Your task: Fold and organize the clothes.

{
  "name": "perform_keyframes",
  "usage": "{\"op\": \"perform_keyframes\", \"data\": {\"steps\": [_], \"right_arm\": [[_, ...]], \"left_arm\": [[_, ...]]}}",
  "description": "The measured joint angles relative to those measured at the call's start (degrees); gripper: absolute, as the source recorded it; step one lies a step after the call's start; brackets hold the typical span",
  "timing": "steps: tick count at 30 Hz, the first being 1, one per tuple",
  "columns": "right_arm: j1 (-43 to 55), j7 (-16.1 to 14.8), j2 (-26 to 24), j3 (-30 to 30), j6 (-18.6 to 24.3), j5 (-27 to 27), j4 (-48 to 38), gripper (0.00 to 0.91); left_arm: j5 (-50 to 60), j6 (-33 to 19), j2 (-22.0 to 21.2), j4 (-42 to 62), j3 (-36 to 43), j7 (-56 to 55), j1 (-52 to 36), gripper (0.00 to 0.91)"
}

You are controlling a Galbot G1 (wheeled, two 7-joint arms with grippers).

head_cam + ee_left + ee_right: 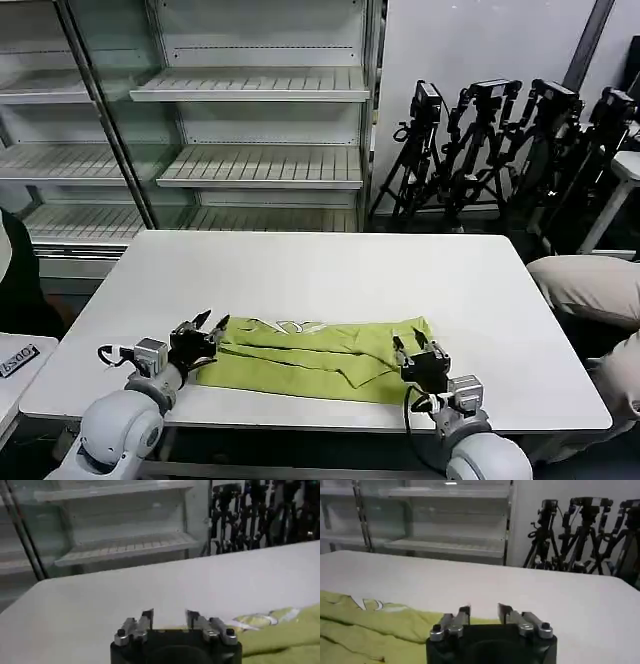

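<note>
The lime-green shirt (pixel 315 352) lies folded into a long band near the front edge of the white table (pixel 320 270), its collar and white print facing the far side. My left gripper (pixel 211 324) is open at the band's left end, its fingertips over the cloth edge. My right gripper (pixel 415 343) is open at the band's right end, well above the fabric. In the left wrist view the shirt (pixel 280 630) shows beside the open left gripper (pixel 169 614). In the right wrist view the shirt (pixel 375 622) runs under the open right gripper (pixel 484 608).
Empty metal shelves (pixel 250 130) stand behind the table. Black tripods (pixel 500 140) cluster at the back right. A person's beige-trousered leg (pixel 585 285) sits by the table's right edge. A small side table with a label (pixel 15 365) is at the left.
</note>
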Motion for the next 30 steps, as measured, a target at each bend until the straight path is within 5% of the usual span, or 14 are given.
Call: {"op": "perform_keyframes", "data": {"steps": [8,9,10,11,30], "right_arm": [[-2.6,-0.3,0.4,0.9,0.3,-0.7,2.6,0.907],[-2.9,-0.3,0.5,0.9,0.4,-0.8,2.9,0.907],[-3.2,-0.3,0.7,0.9,0.4,-1.0,3.2,0.907],[-3.5,-0.3,0.7,0.9,0.5,-1.1,3.5,0.907],[-5.6,0.1,1.6,0.6,0.5,-2.9,4.7,0.907]], "left_arm": [[-4.3,0.1,-1.3,0.9,3.6,-8.6,0.1,0.907],[-4.7,0.1,-1.4,1.2,4.0,-9.3,0.2,0.504],[-5.0,0.1,-1.6,1.4,4.4,-10.1,0.2,0.202],[-5.3,0.1,-1.7,1.7,4.8,-10.8,0.1,0.020],[-8.1,-0.2,-2.7,4.0,8.1,-18.1,-0.8,0.020]]}}
